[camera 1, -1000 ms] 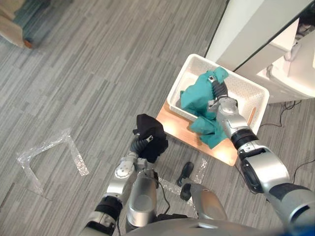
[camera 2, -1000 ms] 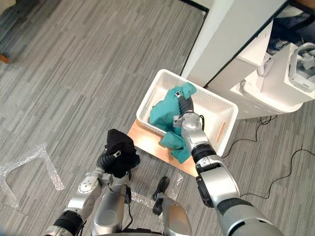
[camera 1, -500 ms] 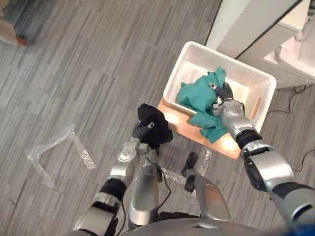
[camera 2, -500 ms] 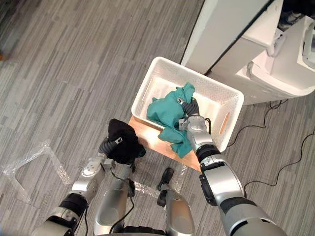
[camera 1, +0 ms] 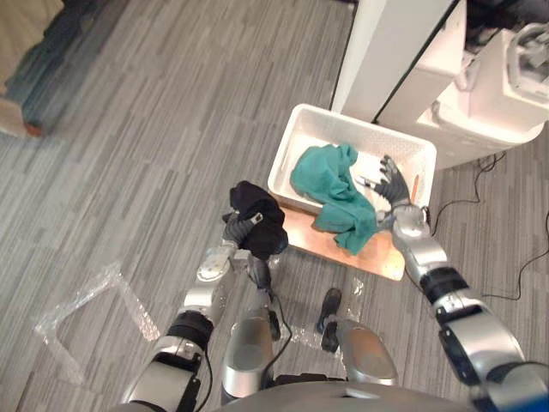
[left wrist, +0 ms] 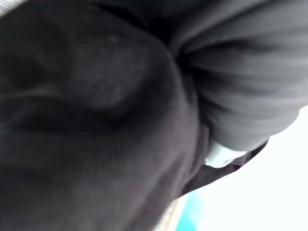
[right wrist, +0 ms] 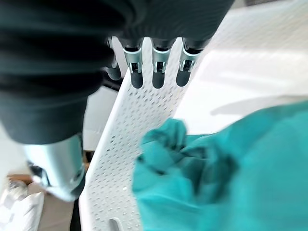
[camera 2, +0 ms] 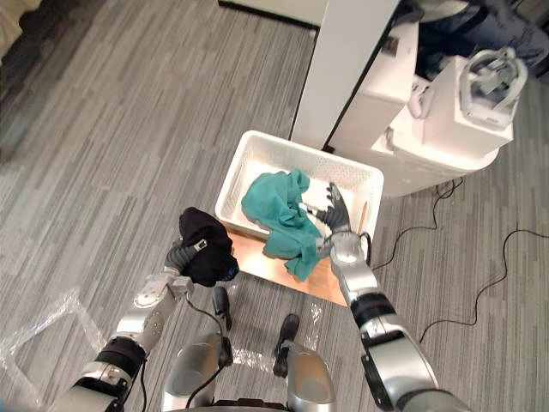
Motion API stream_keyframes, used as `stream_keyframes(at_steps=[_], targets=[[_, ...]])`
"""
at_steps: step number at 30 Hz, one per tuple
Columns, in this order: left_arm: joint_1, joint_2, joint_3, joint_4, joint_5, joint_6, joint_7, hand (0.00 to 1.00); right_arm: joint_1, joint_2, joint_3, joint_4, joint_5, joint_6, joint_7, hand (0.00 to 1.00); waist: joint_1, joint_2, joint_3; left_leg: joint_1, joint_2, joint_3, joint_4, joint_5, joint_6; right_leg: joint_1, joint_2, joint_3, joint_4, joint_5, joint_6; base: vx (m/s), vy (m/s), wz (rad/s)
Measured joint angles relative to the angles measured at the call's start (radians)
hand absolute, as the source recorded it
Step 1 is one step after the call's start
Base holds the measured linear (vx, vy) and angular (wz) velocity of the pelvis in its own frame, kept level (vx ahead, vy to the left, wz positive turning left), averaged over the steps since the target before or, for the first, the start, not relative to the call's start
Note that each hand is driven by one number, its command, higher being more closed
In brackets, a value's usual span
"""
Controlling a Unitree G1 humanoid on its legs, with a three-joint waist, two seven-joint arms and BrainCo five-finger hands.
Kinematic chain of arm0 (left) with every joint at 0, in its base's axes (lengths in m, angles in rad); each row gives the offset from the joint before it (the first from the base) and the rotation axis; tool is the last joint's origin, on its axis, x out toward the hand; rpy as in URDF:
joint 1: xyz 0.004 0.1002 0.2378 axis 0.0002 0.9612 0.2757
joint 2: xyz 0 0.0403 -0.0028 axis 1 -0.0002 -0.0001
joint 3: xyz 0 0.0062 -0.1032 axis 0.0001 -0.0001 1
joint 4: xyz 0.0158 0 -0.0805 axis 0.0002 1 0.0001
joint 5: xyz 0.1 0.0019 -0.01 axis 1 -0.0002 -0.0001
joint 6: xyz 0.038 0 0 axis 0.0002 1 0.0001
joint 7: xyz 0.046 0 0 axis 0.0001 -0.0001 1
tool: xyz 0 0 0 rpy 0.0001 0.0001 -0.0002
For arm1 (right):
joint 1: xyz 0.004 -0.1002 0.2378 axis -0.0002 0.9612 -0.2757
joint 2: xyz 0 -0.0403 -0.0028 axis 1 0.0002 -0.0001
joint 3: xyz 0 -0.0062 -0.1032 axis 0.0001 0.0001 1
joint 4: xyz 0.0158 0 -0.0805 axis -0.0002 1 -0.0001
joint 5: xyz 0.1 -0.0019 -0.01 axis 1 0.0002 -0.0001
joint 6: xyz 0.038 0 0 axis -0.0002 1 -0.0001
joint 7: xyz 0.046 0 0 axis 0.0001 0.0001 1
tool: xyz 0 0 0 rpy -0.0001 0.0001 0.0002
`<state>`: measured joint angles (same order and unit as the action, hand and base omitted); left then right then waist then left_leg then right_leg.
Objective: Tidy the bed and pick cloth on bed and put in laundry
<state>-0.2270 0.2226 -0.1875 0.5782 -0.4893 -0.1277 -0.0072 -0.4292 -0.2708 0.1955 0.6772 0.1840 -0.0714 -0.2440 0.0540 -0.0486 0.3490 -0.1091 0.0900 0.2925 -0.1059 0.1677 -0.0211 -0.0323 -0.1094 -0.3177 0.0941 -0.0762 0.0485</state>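
Observation:
A teal cloth (camera 1: pixel 330 184) lies in the white perforated laundry basket (camera 1: pixel 296 130), one end hanging over its near rim onto the wooden board (camera 1: pixel 386 260). My right hand (camera 1: pixel 395 182) is open above the basket's near right side, fingers spread, the teal cloth (right wrist: pixel 240 159) lying free below it. My left hand (camera 1: pixel 243 230) is shut on a bunched black cloth (camera 1: pixel 260 223), held above the floor just left of the board. The black cloth (left wrist: pixel 96 120) wraps over that hand.
The basket stands on the board on grey plank flooring. White cabinets and equipment (camera 1: pixel 480 81) rise behind and right of it. Crumpled clear plastic (camera 1: pixel 81 300) lies on the floor at the left. A bed corner (camera 1: pixel 26 51) shows far left.
My right hand has opened and let go of the teal cloth, which now rests in the basket. The camera has shifted. My left hand keeps hold of the black cloth.

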Motion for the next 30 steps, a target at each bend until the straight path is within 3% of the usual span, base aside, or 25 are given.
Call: stream_keyframes(at_steps=[6,8,11,13,17,21,26,30], targets=[[0.113,-0.020,0.003,-0.082,0.008,-0.023,0.129,1.00,0.209,0.030,-0.065,-0.054,-0.041,0.007,-0.010,0.00,-0.009,0.005,-0.102,0.085,-0.020,0.001,-0.001,-0.031,-0.005,0.108,-0.010,-0.002,-0.050,-0.006,0.013,0.14,-0.018,0.02],[0.137,-0.022,0.013,-0.091,-0.033,-0.109,0.140,1.00,0.251,0.035,-0.090,-0.054,-0.041,0.010,-0.019,0.00,-0.012,0.008,-0.110,0.105,-0.022,0.001,-0.001,-0.038,-0.008,0.130,-0.012,-0.004,-0.056,-0.008,0.015,0.08,-0.022,0.00],[0.167,-0.024,0.066,-0.125,0.111,-0.112,0.378,1.00,0.306,0.042,-0.149,-0.023,-0.028,0.013,-0.036,0.00,-0.022,0.008,-0.125,0.130,-0.023,0.000,-0.001,-0.044,-0.014,0.158,-0.012,-0.009,-0.064,-0.013,0.017,0.05,-0.024,0.02],[0.179,-0.021,0.136,-0.133,0.129,-0.122,0.446,1.00,0.359,0.046,-0.211,-0.010,-0.020,0.014,-0.032,0.00,-0.036,0.009,-0.130,0.145,-0.027,-0.004,-0.001,-0.048,-0.016,0.183,-0.011,-0.018,-0.072,-0.017,0.020,0.05,-0.026,0.09],[0.198,-0.017,0.199,-0.211,0.126,-0.126,0.454,1.00,0.455,0.074,-0.266,-0.003,-0.010,0.010,-0.018,0.00,-0.040,0.010,-0.160,0.157,-0.029,0.001,-0.001,-0.056,-0.015,0.196,-0.011,-0.016,-0.080,-0.018,0.019,0.04,-0.016,-0.02],[0.194,-0.008,0.228,-0.241,0.107,-0.162,0.437,1.00,0.534,0.096,-0.267,0.047,-0.011,0.000,0.011,0.00,-0.069,0.025,-0.186,0.198,-0.025,0.036,-0.001,-0.072,-0.017,0.217,-0.012,0.022,-0.083,-0.019,0.020,0.02,-0.006,-0.26],[0.150,0.024,0.238,-0.202,0.111,-0.238,0.369,1.00,0.598,0.107,-0.285,0.101,-0.011,-0.019,0.066,0.00,-0.090,0.034,-0.196,0.229,-0.019,0.091,-0.001,-0.096,-0.021,0.217,-0.003,0.081,-0.082,-0.019,0.019,0.01,0.014,-0.35],[0.061,0.105,0.271,-0.078,0.111,-0.276,0.297,1.00,0.652,0.107,-0.329,0.147,-0.011,-0.048,0.126,0.00,-0.107,0.037,-0.210,0.251,-0.012,0.141,-0.001,-0.114,-0.026,0.215,0.002,0.130,-0.082,-0.017,0.017,0.04,0.014,-0.36]])
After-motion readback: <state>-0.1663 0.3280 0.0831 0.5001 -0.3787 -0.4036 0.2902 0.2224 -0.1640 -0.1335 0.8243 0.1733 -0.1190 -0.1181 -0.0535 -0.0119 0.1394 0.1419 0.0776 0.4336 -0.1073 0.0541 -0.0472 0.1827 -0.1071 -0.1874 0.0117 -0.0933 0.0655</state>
